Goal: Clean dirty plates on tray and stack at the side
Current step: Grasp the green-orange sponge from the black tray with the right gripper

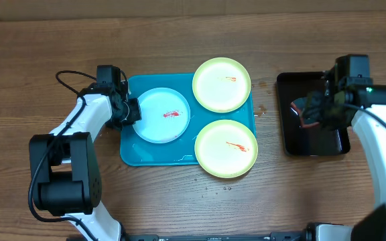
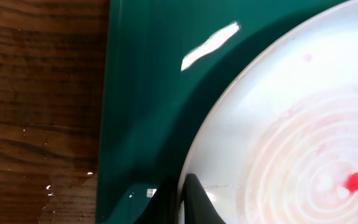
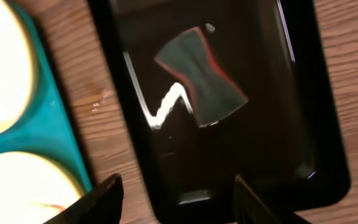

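Nothing was cleaned or stacked: the light blue plate (image 1: 161, 115) and both yellow-green plates (image 1: 221, 84) lay smeared on the tray (image 1: 131, 152), the left gripper (image 1: 130, 111) at the blue rim, closed, the right gripper (image 3: 178, 186) spread above the black tray (image 3: 328, 124).

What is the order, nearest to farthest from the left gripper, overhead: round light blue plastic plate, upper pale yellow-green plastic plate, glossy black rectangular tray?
1. Light blue plate, right beside the left gripper.
2. Upper yellow-green plate, further right and up.
3. Black tray, far off on the right.
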You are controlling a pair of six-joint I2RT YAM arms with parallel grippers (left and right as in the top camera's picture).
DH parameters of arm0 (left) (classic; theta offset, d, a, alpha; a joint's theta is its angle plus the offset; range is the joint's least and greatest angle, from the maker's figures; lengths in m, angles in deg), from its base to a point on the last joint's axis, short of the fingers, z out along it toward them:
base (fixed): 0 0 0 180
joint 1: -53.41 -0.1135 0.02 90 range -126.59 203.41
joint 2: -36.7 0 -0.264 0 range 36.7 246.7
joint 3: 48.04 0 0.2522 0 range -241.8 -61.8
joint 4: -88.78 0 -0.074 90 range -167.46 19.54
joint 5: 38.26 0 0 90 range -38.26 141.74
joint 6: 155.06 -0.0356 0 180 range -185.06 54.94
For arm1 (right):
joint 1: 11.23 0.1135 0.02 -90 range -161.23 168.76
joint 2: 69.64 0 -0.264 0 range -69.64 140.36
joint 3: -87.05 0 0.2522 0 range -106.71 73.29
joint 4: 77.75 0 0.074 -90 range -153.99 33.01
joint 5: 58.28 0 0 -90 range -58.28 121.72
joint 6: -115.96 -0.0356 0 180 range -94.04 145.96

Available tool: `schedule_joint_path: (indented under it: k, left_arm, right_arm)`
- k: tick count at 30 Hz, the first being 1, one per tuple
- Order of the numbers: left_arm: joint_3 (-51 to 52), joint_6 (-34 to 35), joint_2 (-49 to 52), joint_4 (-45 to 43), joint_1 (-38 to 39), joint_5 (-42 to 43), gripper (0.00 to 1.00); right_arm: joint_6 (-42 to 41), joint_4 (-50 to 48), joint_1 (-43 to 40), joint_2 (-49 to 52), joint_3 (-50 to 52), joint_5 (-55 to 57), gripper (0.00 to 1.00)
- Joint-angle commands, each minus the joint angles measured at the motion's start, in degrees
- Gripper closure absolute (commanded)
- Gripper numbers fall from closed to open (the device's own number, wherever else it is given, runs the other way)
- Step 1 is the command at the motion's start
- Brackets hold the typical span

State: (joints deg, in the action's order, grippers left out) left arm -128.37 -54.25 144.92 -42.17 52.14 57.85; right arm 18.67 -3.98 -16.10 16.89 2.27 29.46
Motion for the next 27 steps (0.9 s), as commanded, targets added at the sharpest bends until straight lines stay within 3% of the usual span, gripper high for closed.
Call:
schedule_joint_path:
  k: [1,6,13,16,27]
  left_arm:
    - [1.6,1.3,1.2,-0.3,-0.6,-0.5,0.96]
    - [1.6,1.3,1.2,-0.9,-0.6,-0.5,0.96]
    - [1.6,1.3,1.2,-0.9,-0.6,-0.1,0.96]
    - [1.6,1.2,1.2,-1.2,-0.6,-0.2,0.96]
    - [1.6,1.2,1.2,-1.8,-0.6,-0.3,0.96]
  right_arm:
    - [7.1,-1.6,-2.0,1.5,-1.4,-1.0,0.41]
    - [13.4,-4.0,-3.1,4.1,-1.4,-1.0,0.42]
    - [19.6,-9.9,-3.1,9.5,-1.4,-1.0,0.52]
    - [20.9,-12.2,-3.1,12.5,-1.4,-0.8,0.58]
    - [21.3,-16.9,-3.1,21.2,-1.4,-0.8,0.62]
